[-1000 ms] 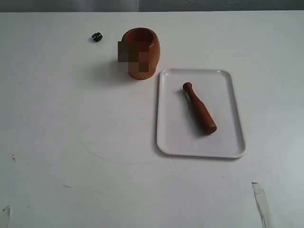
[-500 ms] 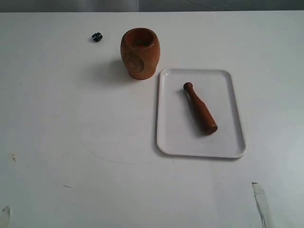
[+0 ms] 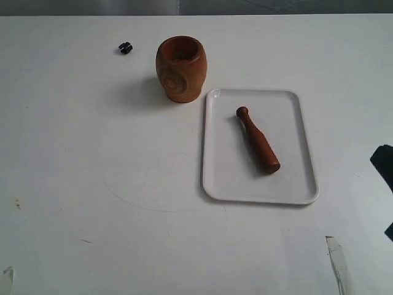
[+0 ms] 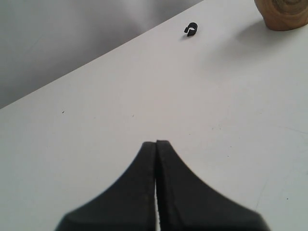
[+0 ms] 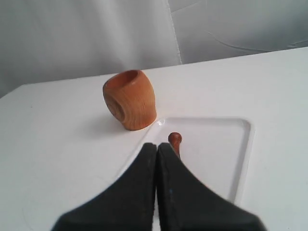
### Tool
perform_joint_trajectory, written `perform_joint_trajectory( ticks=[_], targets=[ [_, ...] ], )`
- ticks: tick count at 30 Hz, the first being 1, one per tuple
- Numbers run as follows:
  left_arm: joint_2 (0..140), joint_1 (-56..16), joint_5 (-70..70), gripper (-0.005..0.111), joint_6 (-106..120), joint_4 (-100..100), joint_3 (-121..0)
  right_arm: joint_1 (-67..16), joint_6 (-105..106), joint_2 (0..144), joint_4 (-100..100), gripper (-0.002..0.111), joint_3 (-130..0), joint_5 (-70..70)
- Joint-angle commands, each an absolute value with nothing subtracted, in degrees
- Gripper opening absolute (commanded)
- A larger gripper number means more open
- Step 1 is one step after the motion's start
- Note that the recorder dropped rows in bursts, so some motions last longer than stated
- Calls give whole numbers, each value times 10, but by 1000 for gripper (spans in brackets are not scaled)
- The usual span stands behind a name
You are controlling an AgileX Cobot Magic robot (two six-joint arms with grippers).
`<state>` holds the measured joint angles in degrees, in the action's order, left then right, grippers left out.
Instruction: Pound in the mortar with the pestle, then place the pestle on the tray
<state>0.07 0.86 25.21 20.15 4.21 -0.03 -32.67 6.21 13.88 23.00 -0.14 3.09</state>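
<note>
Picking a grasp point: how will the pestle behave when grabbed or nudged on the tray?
The pestle looks like solid turned wood: probably rigid, not fragile. Round and tapered, lying flat on the smooth tray, it may roll in an arc if nudged sideways. The thick end likely outweighs the knob, so a knob-end grasp might droop.

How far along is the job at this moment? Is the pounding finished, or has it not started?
Done, by appearance: the pestle lies on the tray, and the mortar stands upright next to it. Whether pounding happened cannot be told. In hand: nothing; the left gripper and right gripper are both shut and empty. Left, if no pounding happened: grasp the pestle, pound, return it.
</note>
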Motion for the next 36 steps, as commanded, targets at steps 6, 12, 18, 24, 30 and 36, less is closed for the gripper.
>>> perform_joint_trajectory(
  ticks=[6,12,18,24,30,36],
  targets=[
    [0,4,250,0,197,38,0,-326,79,136,128,0,0,135],
    [0,4,250,0,197,38,0,-295,60,115,128,0,0,155],
    [0,4,250,0,197,38,0,-122,69,25,81,0,0,180],
    [0,4,250,0,197,38,0,22,73,0,68,0,0,188],
    [0,4,250,0,197,38,0,-34,79,0,64,0,0,191],
    [0,4,250,0,197,38,0,-34,79,0,64,0,0,191]
  ],
)
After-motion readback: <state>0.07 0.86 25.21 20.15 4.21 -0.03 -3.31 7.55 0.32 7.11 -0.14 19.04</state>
